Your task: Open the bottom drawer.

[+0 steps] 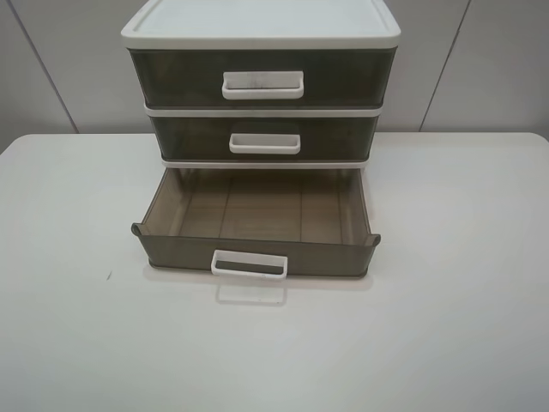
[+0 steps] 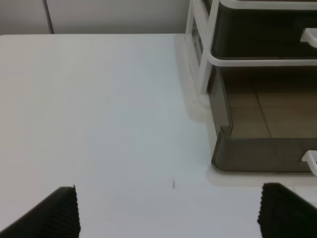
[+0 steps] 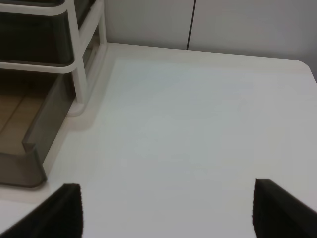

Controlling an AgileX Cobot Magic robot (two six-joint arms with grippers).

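Note:
The bottom drawer (image 1: 334, 256) is pulled far out of the white cabinet and lies open and empty, showing its ribbed floor. Its small white loop handle (image 1: 249, 263) faces the front. The drawer's front corner shows in the left wrist view (image 2: 257, 154) and its side wall in the right wrist view (image 3: 44, 124). My left gripper (image 2: 168, 218) is open and empty over the table, left of the drawer. My right gripper (image 3: 168, 213) is open and empty over the table, right of the drawer. Neither gripper shows in the exterior high view.
The middle drawer (image 1: 343, 136) and the tall top drawer (image 1: 343, 79) are shut in the white frame (image 1: 257, 33). The unit stands at the back middle of a white table (image 1: 446, 309). A grey panelled wall (image 1: 497, 69) is behind.

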